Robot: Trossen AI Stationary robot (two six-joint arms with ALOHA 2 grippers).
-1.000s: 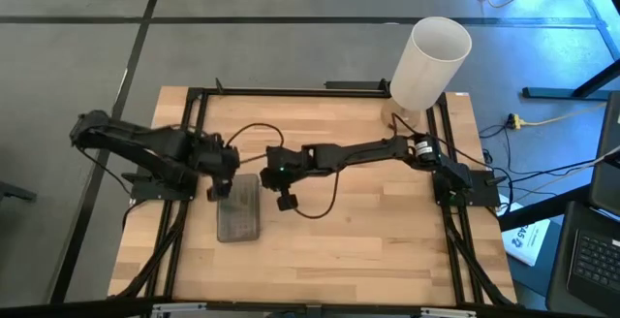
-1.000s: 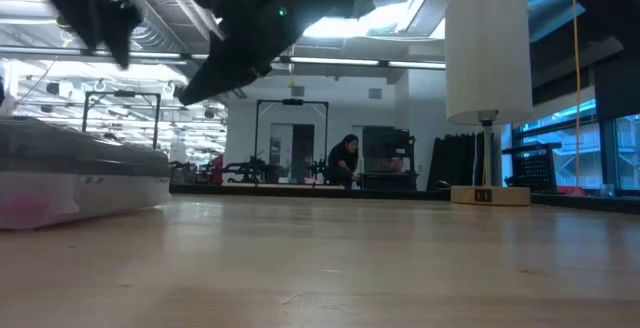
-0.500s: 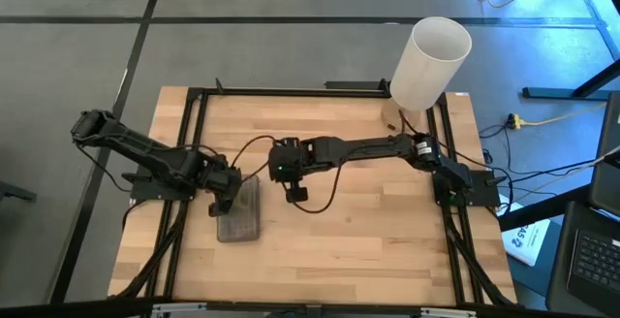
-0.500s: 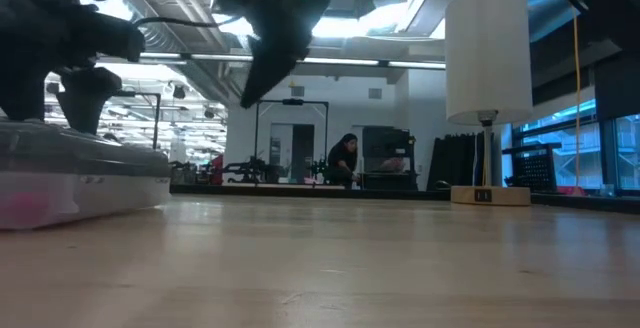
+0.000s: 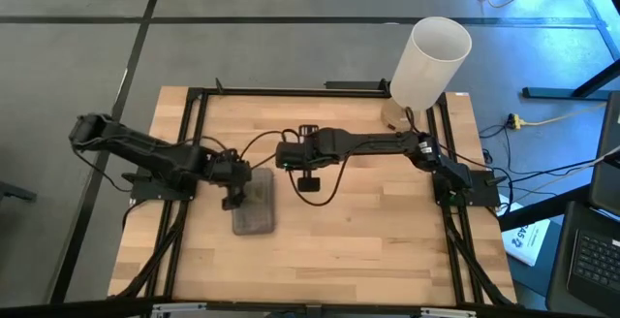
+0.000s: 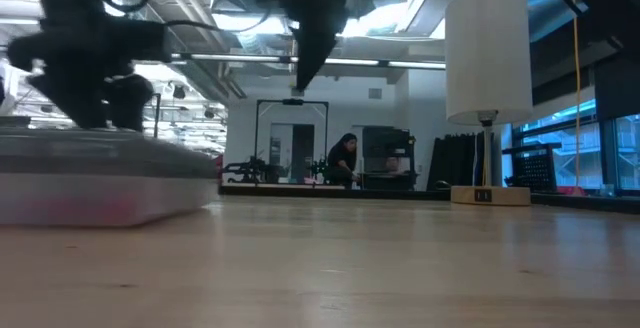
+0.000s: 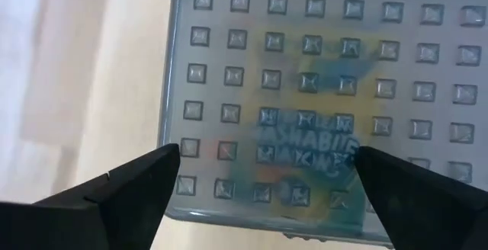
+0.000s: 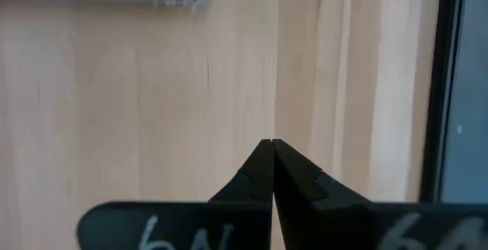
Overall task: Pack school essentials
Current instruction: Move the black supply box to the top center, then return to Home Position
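I had the left gripper (image 7: 263, 177) spread wide, directly over the clear box (image 5: 254, 205) with its grey dotted lid, holding nothing. Through the lid I could make out what was probably the marker box (image 7: 320, 139); the printing was blurred. The right gripper (image 8: 272, 147) hung clenched and empty above bare table (image 5: 387, 231), near the box. To seat the lid well, I reckoned on pressing down squarely at the middle, keeping the box from sliding.

Wooden table (image 5: 368, 231) with lidded clear box (image 5: 254, 208)
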